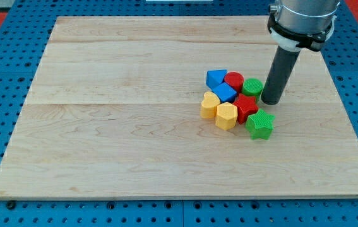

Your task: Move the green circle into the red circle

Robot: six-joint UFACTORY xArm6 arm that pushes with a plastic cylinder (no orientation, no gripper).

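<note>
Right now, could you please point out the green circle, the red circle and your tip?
green circle (252,86), camera view, top face
red circle (233,81), camera view, top face
my tip (271,101), camera view, rod's bottom end

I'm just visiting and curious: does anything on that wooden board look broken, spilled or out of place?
Nothing stands out. The blocks sit bunched together, all whole, including the green circle beside the red circle. My tip rests just right of the green circle.

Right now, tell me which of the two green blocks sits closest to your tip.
The green circle: it lies just to the view's left of my tip, nearly touching the rod, beside the red circle. The green star sits lower, farther off.
</note>
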